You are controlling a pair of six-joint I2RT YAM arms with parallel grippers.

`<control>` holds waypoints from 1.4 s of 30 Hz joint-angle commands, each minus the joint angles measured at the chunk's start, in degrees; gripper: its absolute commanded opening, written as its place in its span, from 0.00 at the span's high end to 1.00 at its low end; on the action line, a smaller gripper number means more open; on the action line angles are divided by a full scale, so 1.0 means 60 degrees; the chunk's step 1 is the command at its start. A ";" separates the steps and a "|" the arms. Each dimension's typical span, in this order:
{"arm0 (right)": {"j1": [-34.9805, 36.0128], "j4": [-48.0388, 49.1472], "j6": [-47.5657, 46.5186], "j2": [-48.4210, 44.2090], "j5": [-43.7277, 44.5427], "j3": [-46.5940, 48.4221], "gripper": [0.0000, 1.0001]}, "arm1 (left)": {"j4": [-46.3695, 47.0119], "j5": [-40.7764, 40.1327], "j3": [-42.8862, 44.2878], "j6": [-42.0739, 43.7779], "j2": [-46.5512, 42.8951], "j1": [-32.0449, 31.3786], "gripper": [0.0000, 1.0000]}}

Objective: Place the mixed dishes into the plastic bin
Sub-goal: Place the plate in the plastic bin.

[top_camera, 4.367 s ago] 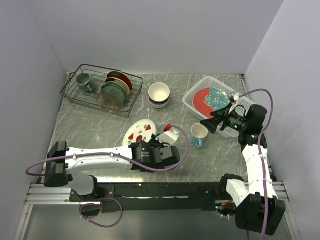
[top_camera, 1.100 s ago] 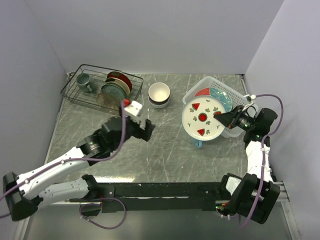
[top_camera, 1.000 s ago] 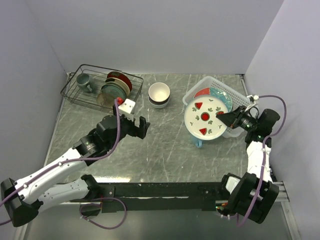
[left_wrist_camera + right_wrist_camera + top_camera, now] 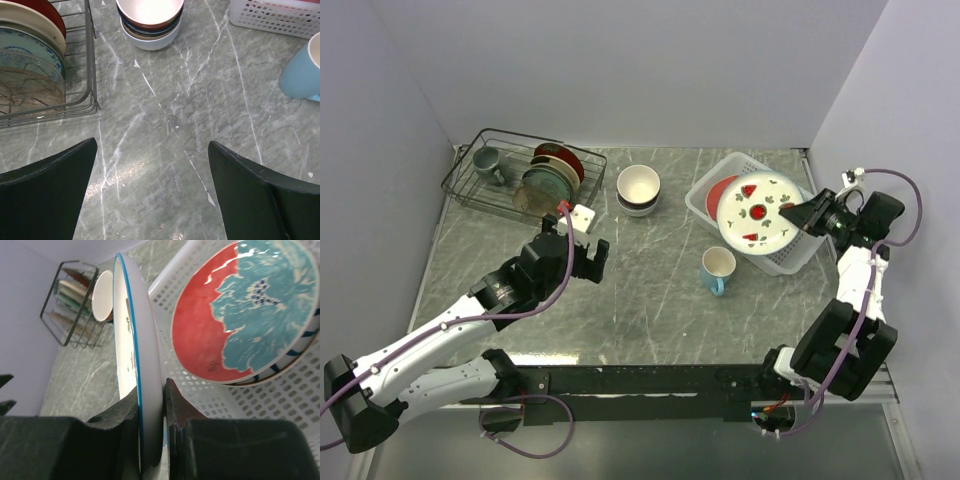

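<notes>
My right gripper (image 4: 792, 216) (image 4: 151, 392) is shut on the rim of a white plate with red fruit marks (image 4: 757, 211) (image 4: 145, 340). The plate is held roughly flat above the white lattice plastic bin (image 4: 788, 263) (image 4: 280, 390). Inside the bin lies a red plate with a teal flower (image 4: 722, 190) (image 4: 240, 325) on top of another dish. A light blue mug (image 4: 718, 269) (image 4: 302, 75) stands on the table in front of the bin. Stacked cream-and-dark bowls (image 4: 638, 188) (image 4: 150, 20) sit at the back centre. My left gripper (image 4: 590, 260) (image 4: 152, 144) hangs open and empty over bare table.
A black wire rack (image 4: 470, 190) (image 4: 92, 75) at the back left holds upright plates (image 4: 550, 180) and a grey-green mug (image 4: 486, 160). Walls close in the table on the left, back and right.
My right gripper has carried the fruit-marked plate up and to the right, from beside the mug to over the bin. The left arm has moved up a little and toward the rack, and its gripper has opened.
</notes>
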 commanded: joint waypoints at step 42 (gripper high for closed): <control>0.1921 -0.1305 0.0373 0.5087 0.3535 0.4954 0.54 | 0.0431 -0.0254 -0.0225 0.0288 -0.0105 0.0326 0.01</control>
